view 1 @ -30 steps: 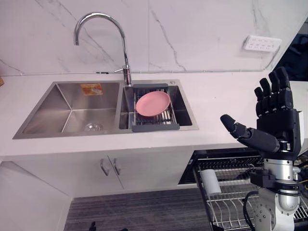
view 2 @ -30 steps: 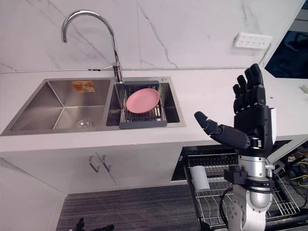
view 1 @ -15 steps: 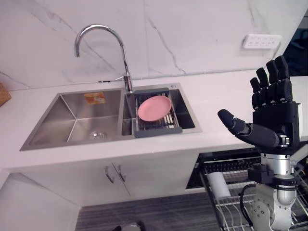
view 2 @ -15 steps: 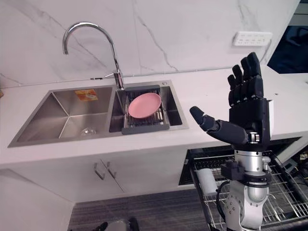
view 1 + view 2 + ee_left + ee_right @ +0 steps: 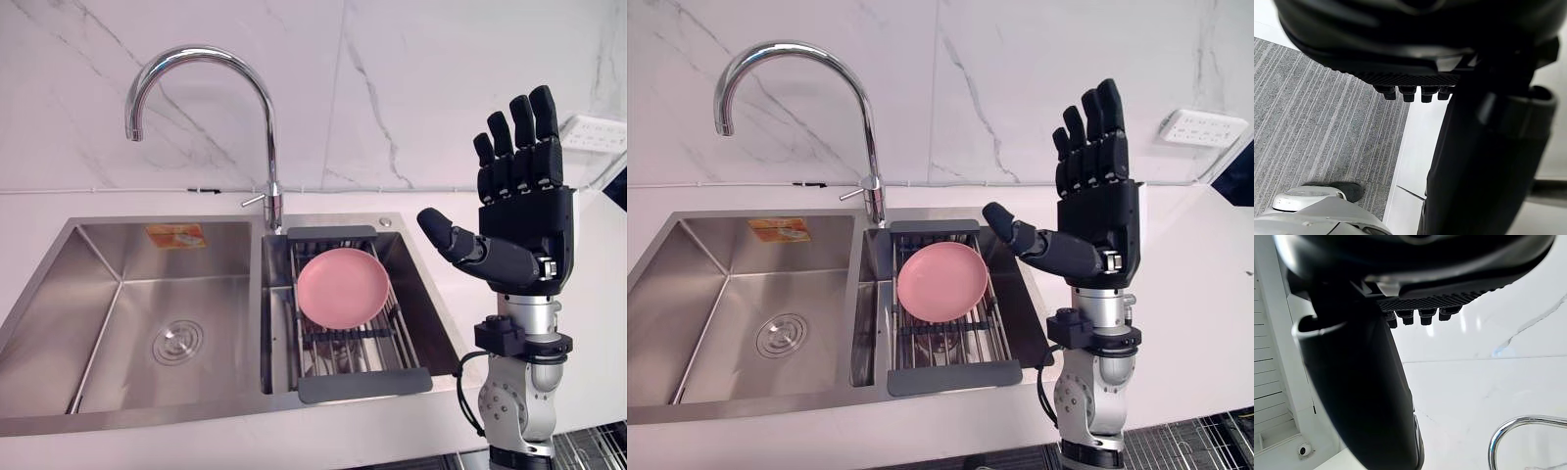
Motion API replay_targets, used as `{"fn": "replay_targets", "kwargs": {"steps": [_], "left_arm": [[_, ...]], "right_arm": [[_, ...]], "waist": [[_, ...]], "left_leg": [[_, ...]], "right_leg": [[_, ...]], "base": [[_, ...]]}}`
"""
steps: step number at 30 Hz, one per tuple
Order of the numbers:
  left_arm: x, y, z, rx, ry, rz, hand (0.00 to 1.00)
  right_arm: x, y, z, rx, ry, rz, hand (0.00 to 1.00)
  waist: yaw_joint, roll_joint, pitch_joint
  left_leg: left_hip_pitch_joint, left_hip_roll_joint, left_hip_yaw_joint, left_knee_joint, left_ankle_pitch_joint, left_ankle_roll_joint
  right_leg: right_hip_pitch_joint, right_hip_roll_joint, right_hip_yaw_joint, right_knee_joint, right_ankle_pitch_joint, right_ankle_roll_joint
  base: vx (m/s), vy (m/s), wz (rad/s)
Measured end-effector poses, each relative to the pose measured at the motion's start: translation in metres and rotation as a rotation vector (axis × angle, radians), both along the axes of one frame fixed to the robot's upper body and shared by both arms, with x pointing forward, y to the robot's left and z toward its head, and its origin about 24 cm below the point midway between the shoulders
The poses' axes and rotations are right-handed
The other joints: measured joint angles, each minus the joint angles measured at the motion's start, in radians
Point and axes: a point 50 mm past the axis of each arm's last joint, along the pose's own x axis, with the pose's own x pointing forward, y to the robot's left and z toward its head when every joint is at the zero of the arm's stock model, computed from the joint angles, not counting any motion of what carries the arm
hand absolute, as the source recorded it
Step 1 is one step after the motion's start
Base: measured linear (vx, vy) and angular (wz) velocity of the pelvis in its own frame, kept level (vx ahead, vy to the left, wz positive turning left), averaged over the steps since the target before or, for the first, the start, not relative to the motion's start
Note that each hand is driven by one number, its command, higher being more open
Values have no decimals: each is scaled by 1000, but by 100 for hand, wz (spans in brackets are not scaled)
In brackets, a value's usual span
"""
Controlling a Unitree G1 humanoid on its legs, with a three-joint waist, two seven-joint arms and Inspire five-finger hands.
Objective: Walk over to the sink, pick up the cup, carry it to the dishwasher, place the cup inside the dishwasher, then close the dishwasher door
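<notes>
My right hand is raised upright over the counter, just right of the sink. It is open, fingers straight up and thumb out towards the sink, and holds nothing. The right wrist view has this hand before the marble wall. A pink plate leans on a dark wire rack across the sink's right basin. My left hand hangs over the floor in the left wrist view, fingers straight and empty.
A tall chrome faucet arches over the divider between the basins. The left basin holds only its drain and an orange label. A white wall socket sits on the marble wall at the right. A wire dishwasher rack peeks in at the lower right corner.
The camera has come closer to the sink, so the sink looms larger and the dishwasher rack with its white cylinder has slid out at the bottom. My right hand stays raised and open.
</notes>
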Motion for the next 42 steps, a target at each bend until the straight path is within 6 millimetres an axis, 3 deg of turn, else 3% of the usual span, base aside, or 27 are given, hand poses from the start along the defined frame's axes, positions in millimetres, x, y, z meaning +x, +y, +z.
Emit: {"fn": "replay_targets", "kwargs": {"steps": [8, 11, 14, 17, 19, 24, 32, 42], "left_arm": [[-2, -1, -1, -54, -33, -4, 100], [-8, 1, -3, -98, -45, -4, 100], [-12, 5, -4, -139, -38, -36, 100], [-17, 7, -5, -170, -32, -54, 100], [-18, 9, -5, -168, -26, -62, 100], [-21, 12, -5, -163, -6, -82, 100], [-25, 13, -5, -165, 15, -84, 100], [-29, 11, -6, -174, 27, -87, 100]], "right_arm": [[-1, -3, -8, -13, 57, 2, 100], [-2, -13, -13, -111, 147, -42, 100], [1, -26, -9, -468, 232, -228, 100], [7, -30, -4, -948, 274, -442, 100], [10, -28, -1, -1070, 268, -475, 100], [9, -14, 3, -1283, 239, -411, 100], [5, 24, -11, -1589, 178, -124, 100], [7, 41, -12, -1818, 56, -107, 100]], "waist": [[-1, 1, 0], [-3, 2, -1], [-6, 2, -2], [-4, 1, -3], [-5, -1, -5], [-7, -6, -20], [-7, -18, -58], [-3, -13, -77]], "left_leg": [[-10, -1, -1, -12, 0, 0], [-19, -5, 1, -17, 0, 0], [-18, -7, 4, -25, 0, 0], [-9, -4, 6, -35, 0, 0], [-4, -4, 10, -36, 0, 0], [8, -4, 19, -35, 0, 0], [9, -4, 21, -31, 1, 1], [5, -4, 20, -36, 2, 0]], "right_leg": [[1, 3, 7, -29, 10, 3], [0, 7, 9, -61, 24, 8], [0, 12, 16, -77, 28, 11], [1, 17, 37, -78, 29, 11], [3, 18, 42, -78, 29, 11], [9, 18, 55, -69, 29, 10], [9, 17, 61, -65, 29, 9], [9, 21, 60, -79, 32, 8]], "base": [[0, 0, 0], [30, 1, -2], [64, 4, -7], [18, -3, -5], [-30, -7, -7], [-67, -9, -7], [-35, -11, -1], [0, 0, 0]]}}
